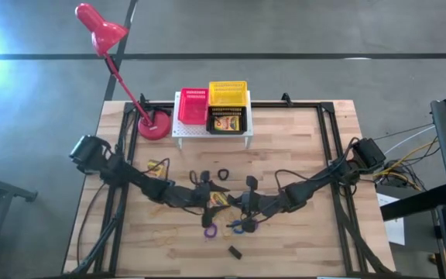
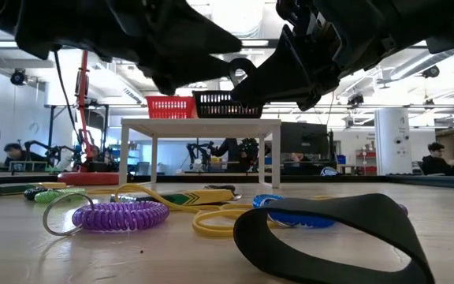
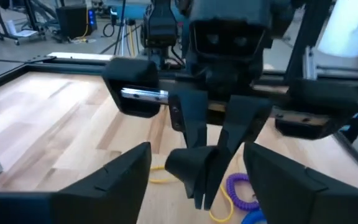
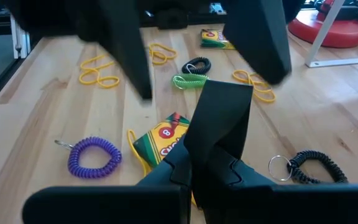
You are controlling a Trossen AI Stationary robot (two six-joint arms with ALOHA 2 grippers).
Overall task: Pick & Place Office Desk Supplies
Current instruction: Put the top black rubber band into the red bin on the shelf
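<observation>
High view: we saw both arms meeting at the middle of the table, the left gripper and the right gripper tip to tip. A yellow-and-green crayon box lay flat on the wood just under them. From the right gripper the box sat at about 9 o'clock. From the left gripper it lay almost directly below, a touch toward 3 o'clock.

In the left wrist view the left fingers stood wide apart and empty. The right gripper's pinched tips pointed into the gap between them. The right jaws were closed tight, and we could make out a black strap loop between them.

The right wrist view showed the box partly hidden behind the right gripper's own fingers. Its long axis ran slantwise across the line on which the two grippers faced each other.

We judged the left gripper the better placed for a pick, being open and nearly above the box. It would have to turn until its jaws crossed the box's short side. The right arm would need to clear away toward 3 o'clock first.

The yellow basket stood at 12 o'clock, well apart from the box. A purple loop lay near at 6 o'clock.
</observation>
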